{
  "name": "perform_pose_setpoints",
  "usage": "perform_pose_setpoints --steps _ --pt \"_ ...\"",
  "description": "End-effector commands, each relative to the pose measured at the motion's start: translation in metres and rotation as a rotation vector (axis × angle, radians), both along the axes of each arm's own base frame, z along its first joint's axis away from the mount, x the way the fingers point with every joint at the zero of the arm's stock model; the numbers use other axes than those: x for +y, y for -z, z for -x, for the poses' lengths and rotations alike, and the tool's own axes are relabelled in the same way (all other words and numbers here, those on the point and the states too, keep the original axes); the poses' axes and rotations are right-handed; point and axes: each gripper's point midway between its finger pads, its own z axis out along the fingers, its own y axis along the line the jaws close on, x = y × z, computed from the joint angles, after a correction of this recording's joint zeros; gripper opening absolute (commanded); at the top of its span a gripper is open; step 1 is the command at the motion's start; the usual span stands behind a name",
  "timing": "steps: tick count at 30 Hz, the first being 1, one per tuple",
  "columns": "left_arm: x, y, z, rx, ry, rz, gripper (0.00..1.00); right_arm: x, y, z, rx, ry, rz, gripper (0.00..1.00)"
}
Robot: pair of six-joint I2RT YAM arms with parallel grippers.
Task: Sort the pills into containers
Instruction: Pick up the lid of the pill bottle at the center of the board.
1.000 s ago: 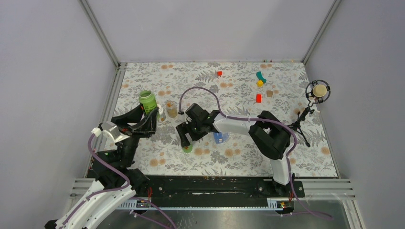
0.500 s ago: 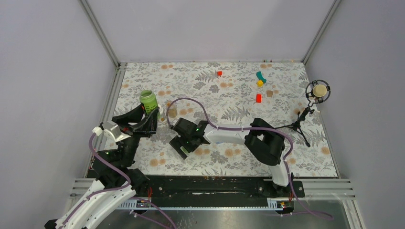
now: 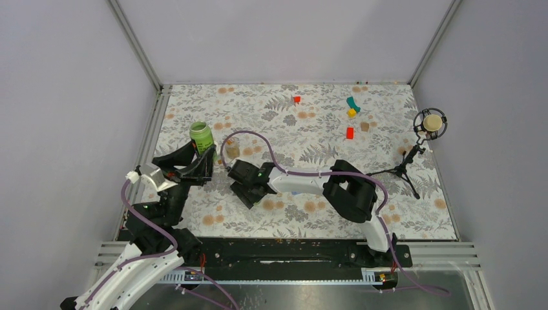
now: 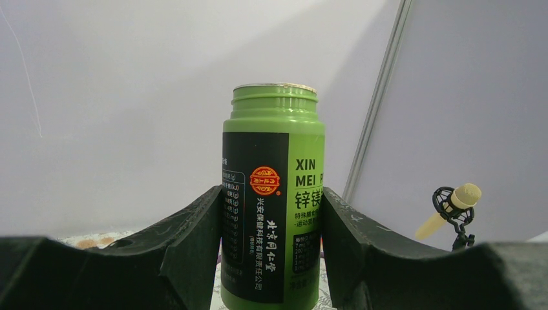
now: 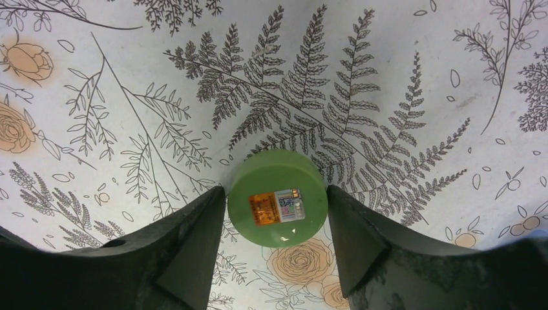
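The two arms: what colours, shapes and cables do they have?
The left arm and the right arm have smooth white link shells and blocky black joint housings. A thin purple cable runs along each, looping loosely above the right one. The left tool and the right tool each carry two matte black wedge-shaped fingers.

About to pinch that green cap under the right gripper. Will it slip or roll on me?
The green cap looks like smooth rigid plastic with a round wall, so the flat fingers would meet it on narrow lines; off-centre, it may squirt sideways. It lies flat on the table, so rolling seems unlikely unless tipped on edge. Small and probably light.
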Motion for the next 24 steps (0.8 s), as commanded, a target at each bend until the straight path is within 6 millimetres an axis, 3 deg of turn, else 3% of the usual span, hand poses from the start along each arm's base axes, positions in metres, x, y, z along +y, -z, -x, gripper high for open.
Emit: perform_pose_setpoints --steps 1,3,7,11,18,24 --pt "0.008 -0.023 0.008 -0.052 -0.003 0.057 0.0 -0.001 -0.008 -0.001 -0.02 0.017 0.016 0.63" --pt "0.008 -0.021 0.007 -0.047 -0.003 0.055 0.0 -0.002 -0.012 0.002 -0.012 0.019 0.004 0.58" --pt "0.005 -0.017 0.004 -0.029 0.001 0.045 0.0 -0.007 -0.034 0.005 -0.013 0.02 -0.039 0.57" --pt "-0.001 -0.009 -0.001 0.008 0.011 0.026 0.0 -0.02 -0.073 0.006 0.0 0.024 -0.134 0.57" --pt "-0.031 0.013 -0.007 0.056 0.117 -0.035 0.0 -0.079 -0.127 0.002 0.036 0.128 -0.293 0.57" --pt "-0.075 0.03 0.003 0.043 0.314 -0.167 0.0 -0.128 -0.187 0.008 -0.019 0.182 -0.436 0.6"
